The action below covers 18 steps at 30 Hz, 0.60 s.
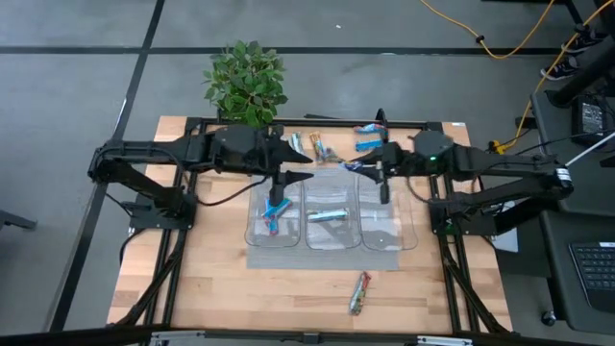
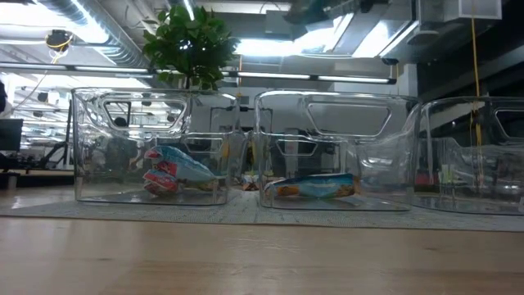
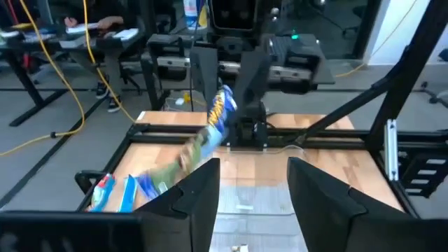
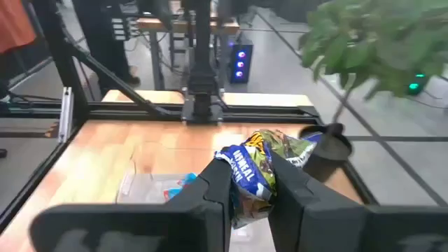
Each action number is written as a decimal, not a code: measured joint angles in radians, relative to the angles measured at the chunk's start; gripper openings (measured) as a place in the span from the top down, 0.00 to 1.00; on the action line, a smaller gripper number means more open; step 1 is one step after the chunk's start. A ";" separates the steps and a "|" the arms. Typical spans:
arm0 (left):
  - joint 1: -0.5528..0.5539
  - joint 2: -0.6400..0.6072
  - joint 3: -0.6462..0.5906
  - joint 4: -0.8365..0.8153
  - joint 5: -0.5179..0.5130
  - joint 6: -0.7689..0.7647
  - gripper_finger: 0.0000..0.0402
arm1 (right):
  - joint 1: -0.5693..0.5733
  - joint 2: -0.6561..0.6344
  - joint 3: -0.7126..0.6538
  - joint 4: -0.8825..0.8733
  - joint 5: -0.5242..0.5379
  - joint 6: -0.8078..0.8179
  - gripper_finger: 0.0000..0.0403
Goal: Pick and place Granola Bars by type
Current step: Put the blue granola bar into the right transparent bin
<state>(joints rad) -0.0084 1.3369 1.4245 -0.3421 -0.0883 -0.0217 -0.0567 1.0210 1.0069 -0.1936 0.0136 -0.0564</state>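
My right gripper [image 4: 250,187] hovers above the far edge of the clear bins [image 1: 370,168] and is shut on a granola bar with a blue, yellow and green wrapper [image 4: 260,162]. My left gripper [image 3: 252,199] is open and faces it from the left, over the far edge of the left bin [image 1: 291,179]. Red-and-blue bars [image 1: 276,213] lie in the left bin [image 2: 172,170]. A silver-blue bar [image 1: 329,214] lies in the middle bin [image 2: 315,187]. More bars rest on the table at the far side [image 1: 317,146] [image 1: 370,136]. One lies near the near edge [image 1: 359,291]. My right gripper pinches the bar between its two fingers [image 4: 217,183], coming roughly level from the table's right side. The wrapper [image 4: 245,175] sticks out past the fingertips. In the left wrist view the bar [image 3: 218,112] is lifted clear and slants down from the gripper.
Three clear bins stand side by side on a grey mat [image 1: 327,258] at the table's middle. A potted plant [image 1: 247,82] stands at the far left edge. A black frame rail [image 1: 317,123] runs along the far side. Bare wood [image 1: 240,298] lies toward the near edge.
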 joint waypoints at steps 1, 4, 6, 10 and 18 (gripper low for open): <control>-0.003 -0.003 0.002 0.003 -0.004 -0.003 0.60 | 0.000 -0.025 0.000 -0.019 0.008 0.006 0.84; -0.013 -0.006 0.001 -0.027 -0.023 -0.017 0.59 | 0.000 -0.101 0.000 -0.087 0.031 0.038 0.83; -0.018 -0.006 0.001 -0.033 -0.025 -0.018 0.59 | 0.000 -0.152 0.000 -0.126 0.041 0.058 0.83; -0.021 -0.002 0.001 -0.037 -0.025 -0.021 0.59 | 0.000 -0.241 0.000 -0.205 0.046 0.097 0.84; -0.024 -0.002 0.001 -0.036 -0.026 -0.020 0.59 | 0.001 -0.326 0.000 -0.467 0.046 0.199 0.84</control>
<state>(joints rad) -0.0322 1.3354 1.4250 -0.3786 -0.1143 -0.0422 -0.0559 0.6947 1.0069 -0.6604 0.0596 0.1428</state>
